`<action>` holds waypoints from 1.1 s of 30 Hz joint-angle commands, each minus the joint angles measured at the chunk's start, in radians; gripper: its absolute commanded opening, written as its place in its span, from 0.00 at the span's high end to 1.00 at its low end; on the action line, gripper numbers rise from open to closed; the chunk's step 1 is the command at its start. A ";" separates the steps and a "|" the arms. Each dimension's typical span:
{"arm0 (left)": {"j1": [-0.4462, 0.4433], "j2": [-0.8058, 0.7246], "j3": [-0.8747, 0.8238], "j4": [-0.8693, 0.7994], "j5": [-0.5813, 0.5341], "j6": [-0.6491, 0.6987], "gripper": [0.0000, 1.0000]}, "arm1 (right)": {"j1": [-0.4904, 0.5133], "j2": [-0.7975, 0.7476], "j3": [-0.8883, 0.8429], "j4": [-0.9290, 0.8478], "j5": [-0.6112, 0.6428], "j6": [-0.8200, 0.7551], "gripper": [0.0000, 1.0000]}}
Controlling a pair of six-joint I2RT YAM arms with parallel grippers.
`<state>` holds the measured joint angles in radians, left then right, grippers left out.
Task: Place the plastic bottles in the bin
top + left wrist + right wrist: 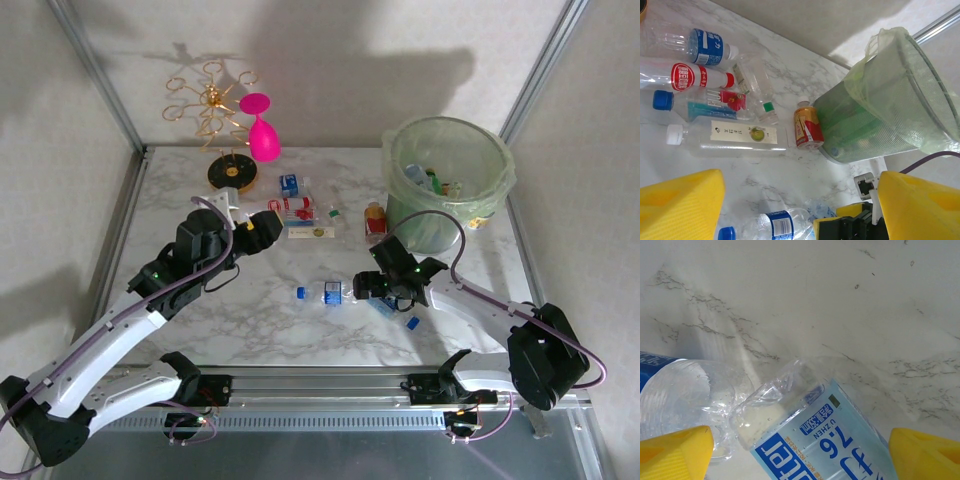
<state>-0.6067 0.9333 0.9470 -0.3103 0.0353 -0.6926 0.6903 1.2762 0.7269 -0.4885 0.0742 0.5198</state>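
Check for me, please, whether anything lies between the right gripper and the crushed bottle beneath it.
Nothing visible does: the right gripper hangs open with its fingers either side of the crushed bottle. A second clear bottle lies right against its end, near one finger, and might get caught too.

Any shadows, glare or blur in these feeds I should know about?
Top external: even light, with soft shadows on the back wall behind the wire rack and pink glass. Left wrist: bottle labels crisp, yellow fingers soft in the foreground, bright patch behind the bin. Right wrist: the clear bottle very close, label readable, mild glare on its crumpled plastic.
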 commanded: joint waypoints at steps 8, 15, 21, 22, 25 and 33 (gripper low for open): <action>0.006 0.006 0.008 0.026 0.025 0.008 0.20 | 0.052 -0.011 -0.029 0.000 -0.015 0.050 0.12; 0.005 0.007 0.004 0.030 0.028 0.005 0.20 | 0.052 -0.018 -0.046 -0.004 0.015 0.073 0.14; 0.006 0.003 -0.001 0.027 0.024 0.009 0.21 | 0.052 -0.042 -0.037 -0.033 0.101 0.107 0.14; 0.007 0.003 0.001 0.026 0.023 0.010 0.20 | 0.050 -0.050 -0.037 -0.040 0.119 0.113 0.14; 0.006 0.008 0.005 0.022 0.017 0.018 0.20 | 0.037 -0.074 -0.041 -0.054 0.148 0.133 0.14; 0.006 0.014 0.007 0.023 0.017 0.028 0.20 | 0.008 -0.138 -0.042 -0.052 0.072 0.118 0.14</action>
<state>-0.6067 0.9447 0.9470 -0.3092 0.0536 -0.6815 0.7021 1.1645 0.6968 -0.5358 0.1867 0.6472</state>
